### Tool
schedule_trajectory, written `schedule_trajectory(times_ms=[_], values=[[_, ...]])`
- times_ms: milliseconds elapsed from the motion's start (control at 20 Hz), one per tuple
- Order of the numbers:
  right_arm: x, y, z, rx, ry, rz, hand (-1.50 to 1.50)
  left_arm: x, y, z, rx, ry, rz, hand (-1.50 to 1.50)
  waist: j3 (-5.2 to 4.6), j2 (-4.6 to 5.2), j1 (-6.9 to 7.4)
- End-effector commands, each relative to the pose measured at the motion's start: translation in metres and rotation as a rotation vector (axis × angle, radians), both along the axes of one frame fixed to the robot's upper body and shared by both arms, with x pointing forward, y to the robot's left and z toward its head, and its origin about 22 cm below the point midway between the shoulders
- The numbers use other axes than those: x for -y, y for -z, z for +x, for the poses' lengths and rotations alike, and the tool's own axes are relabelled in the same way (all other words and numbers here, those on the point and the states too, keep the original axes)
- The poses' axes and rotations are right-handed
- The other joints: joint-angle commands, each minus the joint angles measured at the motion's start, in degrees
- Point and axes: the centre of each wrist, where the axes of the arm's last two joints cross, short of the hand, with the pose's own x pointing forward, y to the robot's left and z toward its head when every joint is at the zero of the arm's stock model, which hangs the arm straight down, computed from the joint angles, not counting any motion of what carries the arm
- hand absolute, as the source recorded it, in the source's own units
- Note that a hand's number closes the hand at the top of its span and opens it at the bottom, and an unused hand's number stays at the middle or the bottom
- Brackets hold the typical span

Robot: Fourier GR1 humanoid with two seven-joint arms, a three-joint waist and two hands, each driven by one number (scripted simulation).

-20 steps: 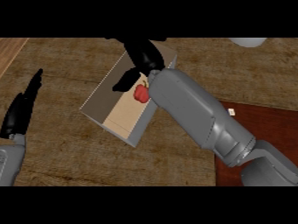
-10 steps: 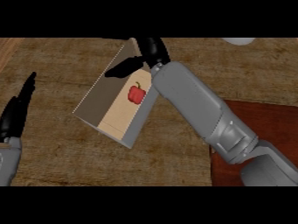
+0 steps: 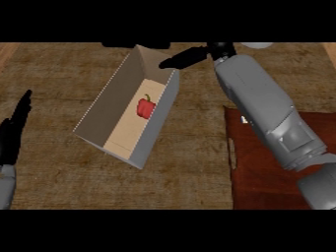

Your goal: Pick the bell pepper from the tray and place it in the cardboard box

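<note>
Black right hand [image 3: 199, 53] hovers w/ relaxed fingers above cardboard box [image 3: 101, 112].

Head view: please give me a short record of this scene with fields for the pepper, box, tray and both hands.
pepper: red, lying on the floor of the box
box: cardboard, open top, on the counter, left of the tray
tray: dark red-brown, at the right, partly hidden by the right forearm; no pepper seen on it
right hand: black, above the far end of the box, holding nothing
left hand: at the left edge, open, fingers straight, resting
task state: pepper is in the box
</note>
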Motion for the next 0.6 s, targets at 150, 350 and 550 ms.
schedule_trajectory(times_ms=[150,350,550], values=[[0.100,0.018,0.007,-0.013,0.017,-0.017,-1.50,-0.016,-0.006,-0.004,-0.006,-0.023,-0.003,0.00,0.02,-0.18,-1.10],[0.143,0.010,0.007,-0.013,0.027,-0.025,-1.50,-0.015,0.008,-0.025,-0.012,-0.018,-0.006,0.00,0.02,-0.26,-0.68],[0.174,0.005,0.004,-0.039,-0.033,-0.114,-1.50,0.011,-0.005,-0.009,-0.006,-0.017,-0.005,0.00,0.06,-0.31,-0.80]])
